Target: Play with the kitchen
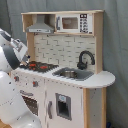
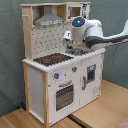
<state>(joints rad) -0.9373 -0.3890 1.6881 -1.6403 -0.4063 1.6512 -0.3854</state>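
The toy kitchen fills most of the first exterior view; in the second exterior view it stands on a light wooden floor in front of a grey-green backdrop. It is white with light-wood side panels and top shelf.

In the first exterior view, the grey hood sits at 11 o'clock from the frame's centre, with the small microwave just beside it at 12 to 1 o'clock. Under the hood lies the black stovetop with red rings, at 9 o'clock. The sink is at the centre, and the black faucet arches over it at 2 o'clock. The windowed oven door is at 7 o'clock, and a white cupboard door with a dark panel is at 6 o'clock.

The white Panda arm reaches in from 3 o'clock in the second exterior view, its wrist bent down in front of the kitchen. The gripper hangs in the air in front of the counter, clear of the stovetop. I cannot tell whether the claw is wide or narrow. In the first exterior view the arm bulks at 9 o'clock, partly covering the kitchen's left edge.
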